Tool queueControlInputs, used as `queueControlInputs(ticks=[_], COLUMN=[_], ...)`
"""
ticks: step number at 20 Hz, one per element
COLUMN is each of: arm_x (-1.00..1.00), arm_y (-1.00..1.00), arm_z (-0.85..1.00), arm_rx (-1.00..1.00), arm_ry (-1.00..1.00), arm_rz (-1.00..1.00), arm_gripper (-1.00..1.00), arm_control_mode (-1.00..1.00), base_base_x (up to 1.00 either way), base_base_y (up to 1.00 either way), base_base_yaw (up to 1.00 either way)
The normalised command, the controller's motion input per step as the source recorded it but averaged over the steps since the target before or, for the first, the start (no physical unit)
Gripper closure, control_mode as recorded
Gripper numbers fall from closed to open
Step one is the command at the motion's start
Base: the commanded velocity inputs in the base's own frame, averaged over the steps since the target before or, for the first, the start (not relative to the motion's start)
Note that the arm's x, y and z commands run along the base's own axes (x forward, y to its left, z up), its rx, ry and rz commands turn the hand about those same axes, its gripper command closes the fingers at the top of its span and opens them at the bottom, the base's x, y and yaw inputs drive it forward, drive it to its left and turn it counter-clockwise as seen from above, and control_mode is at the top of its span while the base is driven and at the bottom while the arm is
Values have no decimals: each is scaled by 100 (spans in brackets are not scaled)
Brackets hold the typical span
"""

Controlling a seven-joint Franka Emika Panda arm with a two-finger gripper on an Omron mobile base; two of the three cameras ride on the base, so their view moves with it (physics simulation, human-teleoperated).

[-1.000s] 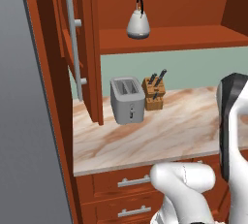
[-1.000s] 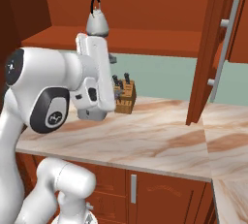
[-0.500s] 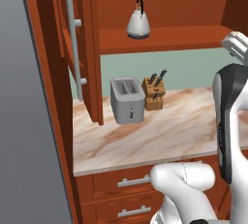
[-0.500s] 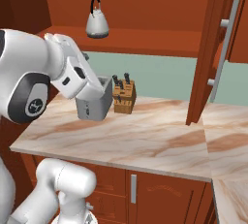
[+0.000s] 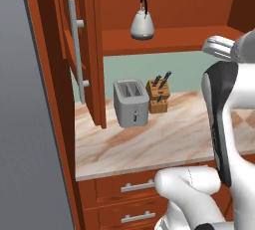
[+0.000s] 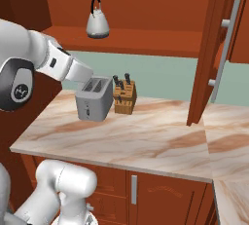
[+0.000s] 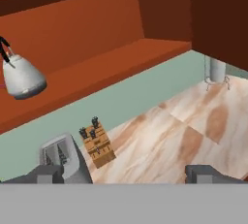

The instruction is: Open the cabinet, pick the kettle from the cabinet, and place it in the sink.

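Nearest to you, the robot's white arm rises in front of the desk (image 5: 164,139), the marbled beige-brown top that carries everything else. From the right base view its forearm reaches across just above and to the left of the toaster (image 6: 94,98). In the hand view, the two dark tips of the pincer (image 7: 126,173) sit far apart at the bottom edge, so you can take it as spread wide, with nothing between them.

Use the toaster as your marker. It stands upright on the desk, a boxy grey block with two slots on top. Just beside it, on the side away from the open door in the left base view, sits the wooden knife block (image 5: 158,96) with dark handles sticking up; the two look almost touching. In front of the toaster the desk runs bare to its front edge, and below that edge you see drawers (image 5: 134,186) with short horizontal handles.

Beyond the toaster is the pale green back wall (image 6: 160,75). Above it lies the open shelf of the cabinet (image 5: 169,42), reddish-brown inside. The cabinet door (image 5: 82,50) stands swung open, its long grey bar handle (image 5: 74,50) facing you, the lower edge hanging just beside the toaster in the left base view.

The kettle (image 5: 142,24) stands upright on that shelf, above the toaster and slightly toward the knife block, silver-grey with its thin black handle arched over it. The pincer is well apart from it.
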Motion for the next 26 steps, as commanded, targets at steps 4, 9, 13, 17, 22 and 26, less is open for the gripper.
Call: queueControlInputs(ticks=[4, 9, 13, 17, 22, 26], arm_x=[28, 31, 33, 41, 40, 44], arm_y=[16, 14, 22, 37, 32, 20], arm_z=[0, 0, 9, 9, 4, 2], arm_rx=[-4, -1, -14, -14, -11, -1], arm_ry=[1, 0, 0, 0, 0, -4], arm_rz=[40, 38, 13, 3, 0, 0], arm_gripper=[-100, -100, -100, -100, -100, -100], arm_control_mode=[-100, -100, -100, -100, -100, -100], base_base_x=[0, 0, 0, 0, 0, 0], base_base_y=[0, 0, 0, 0, 0, 0], base_base_yaw=[0, 0, 0, 0, 0, 0])
